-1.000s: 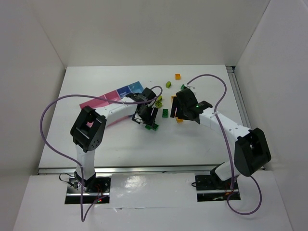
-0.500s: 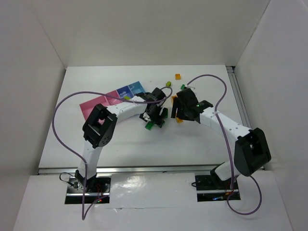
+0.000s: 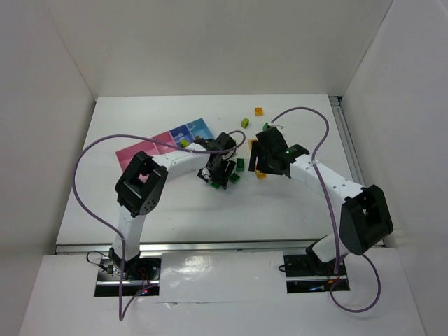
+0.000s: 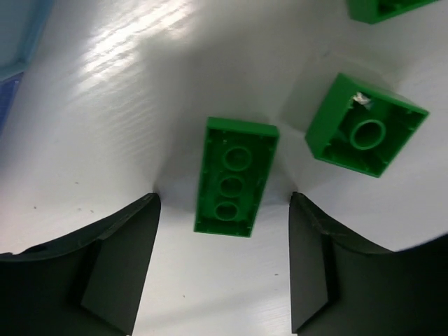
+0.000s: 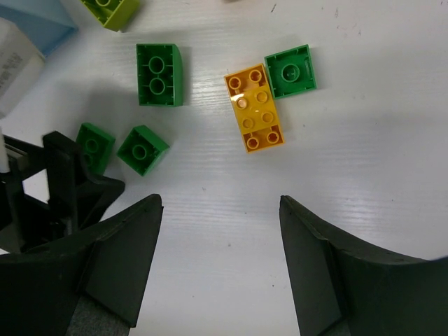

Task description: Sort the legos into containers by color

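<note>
My left gripper (image 4: pixel 224 198) is open, its fingers down at the table on either side of a dark green long lego (image 4: pixel 234 175) that lies studs down. A square green lego (image 4: pixel 365 126) lies just to its right. In the top view this gripper (image 3: pixel 218 175) sits right of the pink and blue containers (image 3: pixel 175 134). My right gripper (image 5: pixel 220 199) is open and empty above the table, short of an orange lego (image 5: pixel 255 108) that touches a small green one (image 5: pixel 290 70). A green two-stud brick (image 5: pixel 159 73) and two small green ones (image 5: pixel 142 149) lie to the left.
A lime lego (image 3: pixel 245 122) and an orange lego (image 3: pixel 258 110) lie farther back on the white table. A light-blue bin corner (image 5: pixel 35 24) and another lime brick (image 5: pixel 112 10) show at the top left of the right wrist view. The two grippers are close together.
My left arm has swung its elbow and its gripper has shifted slightly among the green bricks, staying open. The right arm has barely moved.
</note>
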`<state>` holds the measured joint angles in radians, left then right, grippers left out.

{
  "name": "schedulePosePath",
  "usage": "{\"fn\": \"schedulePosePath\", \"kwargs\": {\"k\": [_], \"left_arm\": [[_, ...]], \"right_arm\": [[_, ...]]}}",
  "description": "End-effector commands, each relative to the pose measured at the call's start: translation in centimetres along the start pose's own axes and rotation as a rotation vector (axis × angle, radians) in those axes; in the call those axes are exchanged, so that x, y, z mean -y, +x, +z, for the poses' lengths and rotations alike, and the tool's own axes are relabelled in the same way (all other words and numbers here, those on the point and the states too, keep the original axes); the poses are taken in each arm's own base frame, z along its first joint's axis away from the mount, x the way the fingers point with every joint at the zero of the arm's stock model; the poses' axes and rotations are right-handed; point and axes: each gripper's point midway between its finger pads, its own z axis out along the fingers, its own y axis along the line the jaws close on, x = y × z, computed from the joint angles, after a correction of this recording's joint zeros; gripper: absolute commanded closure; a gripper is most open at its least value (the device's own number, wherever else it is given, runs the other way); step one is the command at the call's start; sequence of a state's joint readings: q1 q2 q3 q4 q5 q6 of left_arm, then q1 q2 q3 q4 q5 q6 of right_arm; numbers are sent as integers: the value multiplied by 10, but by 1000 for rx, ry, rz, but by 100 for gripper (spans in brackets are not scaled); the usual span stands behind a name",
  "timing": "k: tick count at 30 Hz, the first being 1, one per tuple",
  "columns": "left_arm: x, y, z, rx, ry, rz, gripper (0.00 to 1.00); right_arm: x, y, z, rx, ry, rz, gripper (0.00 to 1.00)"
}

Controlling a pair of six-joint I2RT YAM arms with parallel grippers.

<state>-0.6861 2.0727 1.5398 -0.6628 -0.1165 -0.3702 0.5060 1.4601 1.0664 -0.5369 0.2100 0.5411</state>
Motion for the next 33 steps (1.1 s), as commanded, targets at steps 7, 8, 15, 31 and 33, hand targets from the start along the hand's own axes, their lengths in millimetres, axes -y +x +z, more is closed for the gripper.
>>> {"fn": "schedulePosePath", "kwargs": {"k": [7, 8, 15, 31, 33], "left_arm": [[-19, 2, 16, -3, -20, -40, 48], [-18, -2, 14, 7, -17, -41, 53], [-29, -20, -25, 59, 18, -110, 100], [-213, 17, -119, 155, -217, -718, 100], [-233, 28, -113, 144, -241, -782, 100]], "right_arm": [[0, -7, 1, 37, -6, 5, 25], [0, -7, 1, 37, -6, 5, 25], [-2, -9, 4, 44, -11, 7, 25], [-55, 10, 31, -48, -106, -162, 20], [-64, 18, 35, -72, -121, -181, 17]]}}
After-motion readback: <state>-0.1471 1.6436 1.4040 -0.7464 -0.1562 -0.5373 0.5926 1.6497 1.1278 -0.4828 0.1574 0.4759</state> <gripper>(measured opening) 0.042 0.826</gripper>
